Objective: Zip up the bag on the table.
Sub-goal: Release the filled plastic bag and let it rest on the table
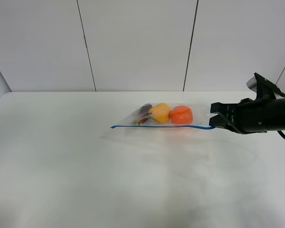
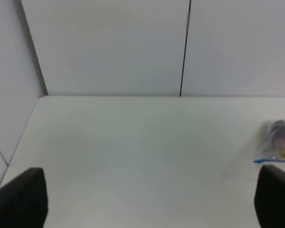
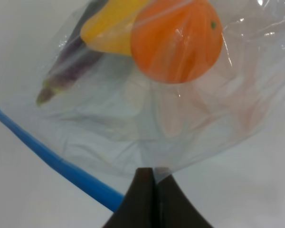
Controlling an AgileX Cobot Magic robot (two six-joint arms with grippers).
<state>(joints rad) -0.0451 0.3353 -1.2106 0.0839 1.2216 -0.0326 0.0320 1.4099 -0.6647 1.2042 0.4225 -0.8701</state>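
The clear, crinkly plastic zip bag (image 1: 164, 119) with a blue zip strip (image 3: 57, 161) is lying on the large white matte table (image 1: 85, 171), right of centre, holding an orange, a yellow pear and a purple eggplant. The black right gripper (image 3: 153, 183) is pinching the bag's edge beside the strip's end, fingers together. The left gripper (image 2: 147, 199) is hovering well apart from the bag, fingers spread.

Clear bag (image 1: 164, 118) lies on the white tabletop (image 1: 85, 180) with its right end held up, nearer the far edge, right of centre. Inside sit an eggplant (image 1: 144, 111), pear (image 1: 160, 113) and orange (image 1: 181, 115) in a row. Blue zip strip (image 1: 156, 127) faces the near edge. Right hand (image 1: 213, 118) meets the bag's right end.
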